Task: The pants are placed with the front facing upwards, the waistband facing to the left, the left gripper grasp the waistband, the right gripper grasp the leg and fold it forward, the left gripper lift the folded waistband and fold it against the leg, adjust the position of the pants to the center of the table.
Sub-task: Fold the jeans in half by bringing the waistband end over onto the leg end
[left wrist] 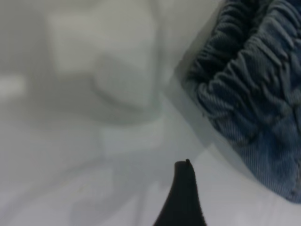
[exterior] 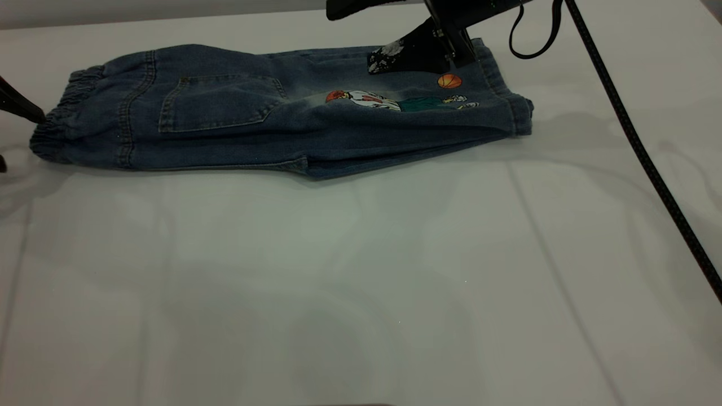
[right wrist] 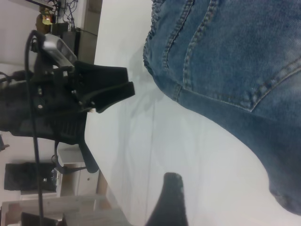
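Observation:
The blue denim pants (exterior: 271, 121) lie folded lengthwise at the far side of the white table (exterior: 361, 270), back pocket up, with a cartoon print near the leg cuff (exterior: 516, 113). The ruffled waistband (exterior: 62, 121) (left wrist: 249, 89) points left. My left gripper (exterior: 17, 141) is at the left edge of the exterior view, open, one fingertip (exterior: 40, 115) (left wrist: 184, 188) right beside the waistband and holding nothing. My right gripper (exterior: 417, 53) hovers over the far edge of the leg near the cuff, open and empty; only one of its fingers (right wrist: 171, 200) shows in its wrist view.
A thick braided cable (exterior: 648, 163) runs down over the table's right side. In the right wrist view the left arm (right wrist: 61, 103) stands across the table, with shelving and equipment beyond the table edge. Wide bare tabletop lies in front of the pants.

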Robot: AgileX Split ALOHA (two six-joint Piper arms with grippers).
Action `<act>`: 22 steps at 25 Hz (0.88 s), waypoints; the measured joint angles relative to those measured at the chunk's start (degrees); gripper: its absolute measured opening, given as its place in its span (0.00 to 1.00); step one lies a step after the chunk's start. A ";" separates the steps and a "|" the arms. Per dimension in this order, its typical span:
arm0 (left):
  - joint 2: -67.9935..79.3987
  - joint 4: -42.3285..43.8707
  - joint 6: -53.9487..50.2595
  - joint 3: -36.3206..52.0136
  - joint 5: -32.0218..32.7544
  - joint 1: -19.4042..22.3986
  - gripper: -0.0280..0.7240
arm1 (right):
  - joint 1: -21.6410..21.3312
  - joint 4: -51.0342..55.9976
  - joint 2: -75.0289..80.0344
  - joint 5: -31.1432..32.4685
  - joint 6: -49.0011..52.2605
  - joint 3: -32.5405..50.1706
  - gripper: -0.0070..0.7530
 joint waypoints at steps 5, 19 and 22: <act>3.23 -8.55 5.27 -0.90 -0.68 -0.41 0.77 | 0.00 -0.07 0.00 0.00 0.00 0.00 0.76; 9.10 -19.94 10.38 -4.29 -1.97 -3.62 0.77 | 0.00 -0.49 0.00 -0.69 0.00 0.00 0.76; 9.70 -21.63 10.38 -4.79 -1.90 -4.12 0.71 | 0.00 -0.49 0.00 -0.89 0.00 0.00 0.76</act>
